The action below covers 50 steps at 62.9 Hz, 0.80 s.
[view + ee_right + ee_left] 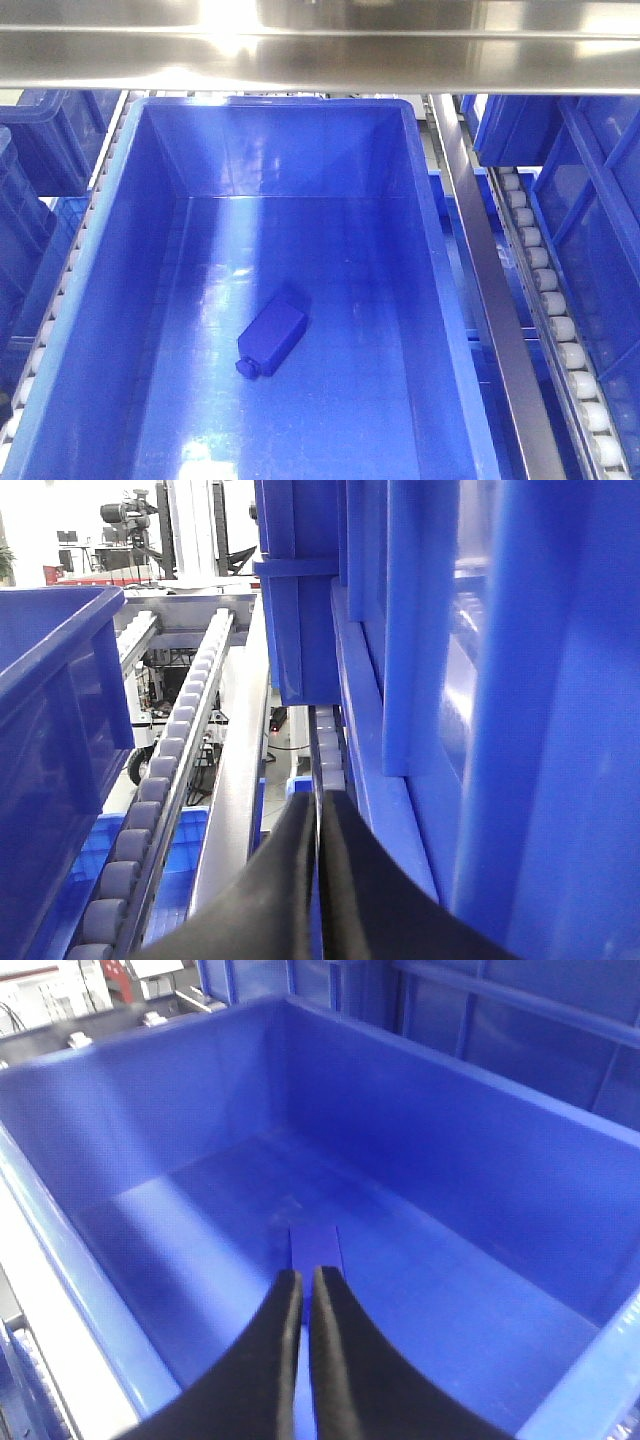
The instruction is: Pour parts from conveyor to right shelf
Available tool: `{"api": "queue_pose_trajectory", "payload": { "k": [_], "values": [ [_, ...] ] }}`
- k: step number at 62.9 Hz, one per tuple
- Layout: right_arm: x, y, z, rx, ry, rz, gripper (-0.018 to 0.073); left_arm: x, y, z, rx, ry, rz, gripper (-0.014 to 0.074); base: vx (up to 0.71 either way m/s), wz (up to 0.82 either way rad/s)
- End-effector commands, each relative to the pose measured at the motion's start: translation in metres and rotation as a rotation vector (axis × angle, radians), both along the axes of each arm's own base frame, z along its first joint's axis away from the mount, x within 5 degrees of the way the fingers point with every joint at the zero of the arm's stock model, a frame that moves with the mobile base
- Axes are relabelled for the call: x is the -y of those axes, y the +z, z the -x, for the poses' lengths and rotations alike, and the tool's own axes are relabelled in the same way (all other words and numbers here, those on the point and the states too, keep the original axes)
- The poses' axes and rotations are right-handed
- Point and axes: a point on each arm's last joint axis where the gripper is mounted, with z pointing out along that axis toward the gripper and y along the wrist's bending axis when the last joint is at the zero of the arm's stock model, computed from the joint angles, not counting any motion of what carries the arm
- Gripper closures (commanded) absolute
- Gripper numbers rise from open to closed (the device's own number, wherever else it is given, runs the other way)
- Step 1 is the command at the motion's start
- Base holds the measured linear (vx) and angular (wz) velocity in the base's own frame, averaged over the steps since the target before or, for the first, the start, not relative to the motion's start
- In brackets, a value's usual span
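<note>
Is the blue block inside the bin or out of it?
Inside. The blue block lies flat on the floor of the bin, clear of its walls.

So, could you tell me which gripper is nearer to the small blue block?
Left. The left gripper hangs above the bin where the block lies; the right gripper is outside, over the roller track.

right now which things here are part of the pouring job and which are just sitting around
Job:
- blue block, lying in the bin
- large blue bin on the shelf

Just there:
- roller tracks
- neighbouring blue bins
- steel crossbar
- background equipment
</note>
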Motion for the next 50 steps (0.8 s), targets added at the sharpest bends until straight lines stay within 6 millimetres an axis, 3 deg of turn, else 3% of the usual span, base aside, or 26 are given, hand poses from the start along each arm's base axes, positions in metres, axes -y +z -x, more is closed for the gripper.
{"api": "queue_pose_trajectory", "payload": {
  "k": [1,28,35,50],
  "values": [
    [0.001,0.003,0.001,0.076,-0.01,0.018,0.0568,0.0,0.013,-0.001,0.048,0.011,0.061,0.0604,0.0,0.0],
    [0.001,0.003,0.001,0.076,-0.01,0.018,0.0568,0.0,0.013,-0.001,0.049,0.011,0.062,0.0604,0.0,0.0],
    [0.001,0.003,0.001,0.076,-0.01,0.018,0.0568,0.0,0.005,-0.003,0.032,0.024,0.052,0.0604,0.0,0.0],
    [0.001,0.003,0.001,0.076,-0.01,0.018,0.0568,-0.02,-0.011,0.004,0.167,0.277,0.076,0.0604,0.0,0.0]
  ]
}}
